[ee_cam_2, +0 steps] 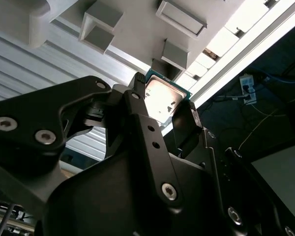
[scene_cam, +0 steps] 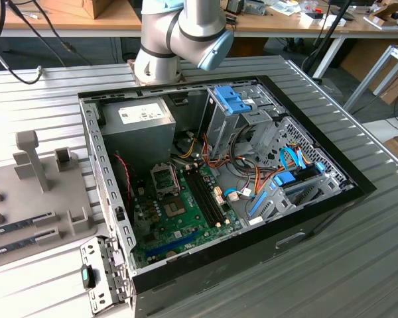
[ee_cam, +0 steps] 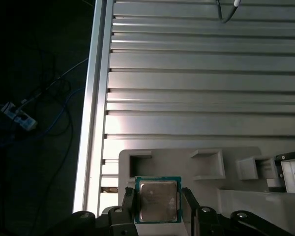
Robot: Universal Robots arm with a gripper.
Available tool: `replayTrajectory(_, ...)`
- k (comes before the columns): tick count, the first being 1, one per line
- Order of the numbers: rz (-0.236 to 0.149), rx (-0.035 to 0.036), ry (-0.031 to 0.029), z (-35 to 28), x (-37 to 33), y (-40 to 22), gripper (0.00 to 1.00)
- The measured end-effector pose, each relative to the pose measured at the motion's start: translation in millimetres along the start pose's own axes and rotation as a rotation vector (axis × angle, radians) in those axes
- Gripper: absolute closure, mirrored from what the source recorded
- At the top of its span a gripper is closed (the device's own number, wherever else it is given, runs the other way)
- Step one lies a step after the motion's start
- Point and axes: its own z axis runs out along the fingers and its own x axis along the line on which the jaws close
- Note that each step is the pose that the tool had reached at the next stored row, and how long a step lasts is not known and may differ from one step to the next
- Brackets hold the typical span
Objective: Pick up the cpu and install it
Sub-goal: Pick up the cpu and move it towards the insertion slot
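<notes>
The cpu (ee_cam: 158,200), a small square chip with a silvery top and a green rim, sits between my two black fingers in both wrist views. My gripper (ee_cam: 156,194) is shut on it, one finger (ee_cam: 127,197) against each side. In the second wrist view the cpu (ee_cam_2: 163,100) faces a grey moulded holder (ee_cam_2: 132,29), with my gripper (ee_cam_2: 164,94) closed around it. The open computer case (scene_cam: 331,199) in the exterior view holds the green motherboard (scene_cam: 179,215) and its metal-framed socket (scene_cam: 164,177).
The grey holder (ee_cam: 196,174) lies on a ribbed aluminium table (ee_cam: 201,88) near the table's edge, beyond which are a dark floor and cables (ee_cam: 19,118). In the exterior view, memory sticks (scene_cam: 20,226) lie on a grey holder (scene_cam: 46,199) at the exterior view's left. The arm's base (scene_cam: 179,40) stands behind the case.
</notes>
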Motion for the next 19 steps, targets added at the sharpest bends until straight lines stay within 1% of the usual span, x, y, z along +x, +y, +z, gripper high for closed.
replayTrajectory(13, 0.000, -0.0163, -0.0001, -2.9, 0.0, 1.0, 0.53)
replayTrajectory(14, 0.000, -0.0193, -0.0001, -3.4, -0.1, 1.2, 0.53)
replayTrajectory(19, 0.000, -0.0270, -0.0002, -5.0, -0.1, 1.7, 0.53)
